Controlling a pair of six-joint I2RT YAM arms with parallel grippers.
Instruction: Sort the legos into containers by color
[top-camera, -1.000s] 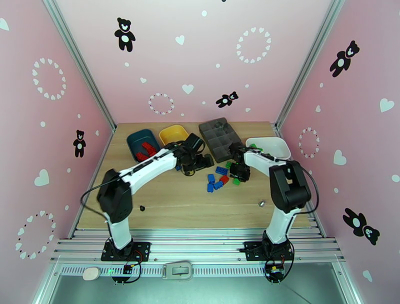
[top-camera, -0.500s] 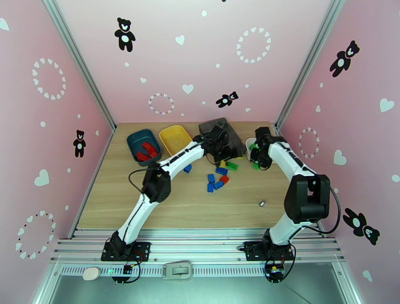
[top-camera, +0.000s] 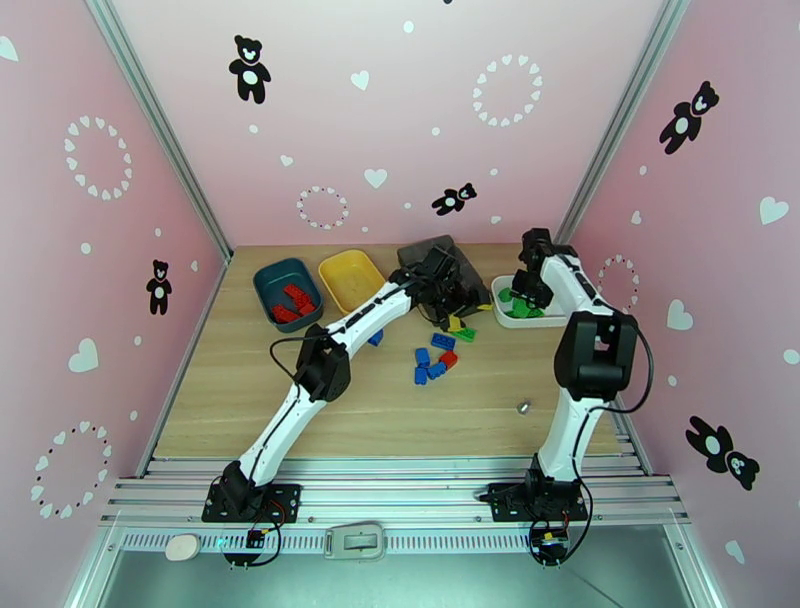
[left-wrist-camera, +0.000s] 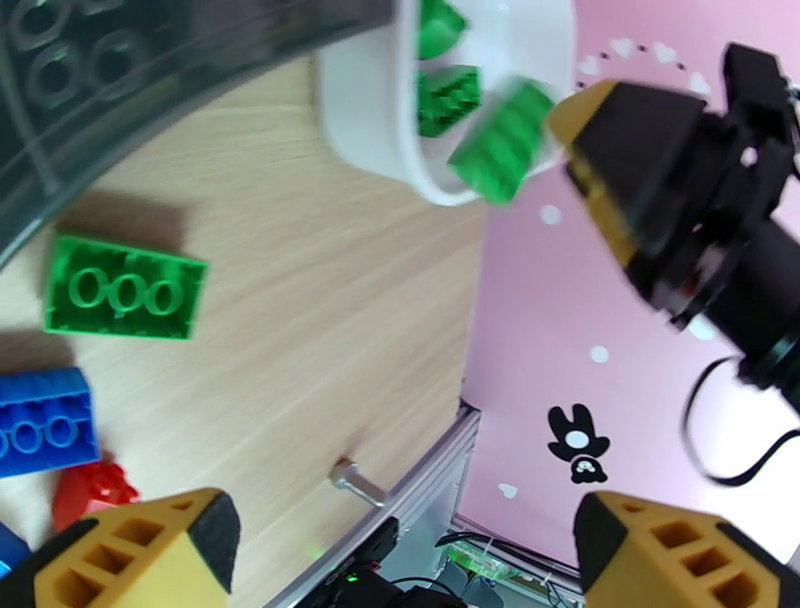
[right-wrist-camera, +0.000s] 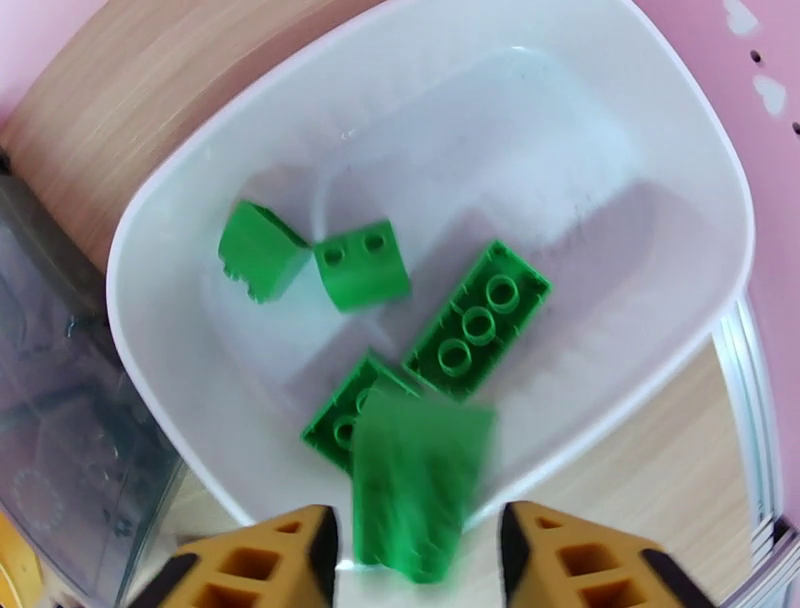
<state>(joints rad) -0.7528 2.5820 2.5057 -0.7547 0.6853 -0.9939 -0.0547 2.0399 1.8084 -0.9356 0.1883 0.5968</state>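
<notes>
From above, my left pincer (top-camera: 443, 300) reaches to the near edge of the grey compartment box (top-camera: 445, 262); how wide it gapes I cannot tell here. My right pincer (top-camera: 528, 290) hangs over the white tray (top-camera: 535, 324), which sits at 3 o'clock from the box with green bricks (top-camera: 520, 308) in it. At 9 o'clock from the box sit the yellow tray (top-camera: 350, 275) and, beyond it, the teal tray (top-camera: 275, 280) holding red bricks (top-camera: 292, 302). Loose bricks (top-camera: 438, 355) lie on the desk (top-camera: 350, 410) at 6 o'clock from the box.

On my left wrist, my left pincer (left-wrist-camera: 400, 555) stands wide with nothing between its fingers. A green brick (left-wrist-camera: 125, 288) lies flat at 9 o'clock, with a blue brick (left-wrist-camera: 45, 425) just below it. A blurred green brick (left-wrist-camera: 500, 140) shows at 12 o'clock at the white tray's rim.

On my right wrist, my right pincer (right-wrist-camera: 415, 525) is parted. The blurred green brick sits between its fingers above the tray's near rim, a sliver of gap on each side.
</notes>
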